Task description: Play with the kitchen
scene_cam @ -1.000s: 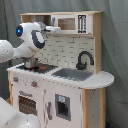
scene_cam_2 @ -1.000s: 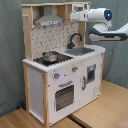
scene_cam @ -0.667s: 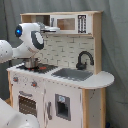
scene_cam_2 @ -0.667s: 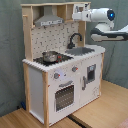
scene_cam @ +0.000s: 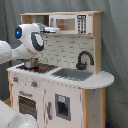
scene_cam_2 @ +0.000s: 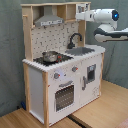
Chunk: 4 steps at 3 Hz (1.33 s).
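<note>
The kitchen [scene_cam: 70,97] [scene_cam_2: 42,82] is a white and light-wood toy unit. It has a black faucet [scene_cam: 84,59] [scene_cam_2: 75,39], a grey sink [scene_cam: 72,74] [scene_cam_2: 80,50], a pot [scene_cam: 31,63] [scene_cam_2: 49,56] on the stove and a windowed oven door [scene_cam: 27,105] [scene_cam_2: 64,96]. A grey range hood [scene_cam_2: 48,21] hangs over the stove. My gripper [scene_cam: 54,30] [scene_cam_2: 80,16] is held high at the front of the microwave cabinet [scene_cam: 70,23] [scene_cam_2: 75,8], level with its lower edge. Whether it touches the cabinet is unclear.
The kitchen stands on a wooden floor [scene_cam_2: 100,110] in front of a grey curtain [scene_cam_2: 10,50]. My white arm [scene_cam: 27,42] covers the hood in the first exterior view, and a white arm segment [scene_cam: 15,117] fills the first exterior view's bottom left corner.
</note>
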{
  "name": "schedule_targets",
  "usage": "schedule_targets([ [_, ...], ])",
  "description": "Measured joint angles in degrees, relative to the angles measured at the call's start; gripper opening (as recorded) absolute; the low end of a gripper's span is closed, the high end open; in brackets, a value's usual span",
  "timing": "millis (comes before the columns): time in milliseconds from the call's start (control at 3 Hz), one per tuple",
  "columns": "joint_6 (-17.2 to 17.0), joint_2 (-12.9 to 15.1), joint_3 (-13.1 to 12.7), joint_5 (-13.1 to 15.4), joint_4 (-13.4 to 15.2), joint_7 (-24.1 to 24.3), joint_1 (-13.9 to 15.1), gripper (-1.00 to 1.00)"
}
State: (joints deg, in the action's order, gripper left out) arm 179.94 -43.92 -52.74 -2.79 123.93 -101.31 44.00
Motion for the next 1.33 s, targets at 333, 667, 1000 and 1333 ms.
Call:
schedule_targets([
  [333,0.0,-0.01,0.02,0.01,0.02,-0.05,0.01,1.0],
  [667,0.42,-1.67,2.08,0.02,-0.01,-1.19,-2.24,1.0],
  [1000,3.52,-6.22,4.16,-0.02,-0.06,1.04,-2.9,1.0],
  [1333,6.4,-10.21,4.64,-0.09,-0.13,5.6,-2.58,1.0],
])
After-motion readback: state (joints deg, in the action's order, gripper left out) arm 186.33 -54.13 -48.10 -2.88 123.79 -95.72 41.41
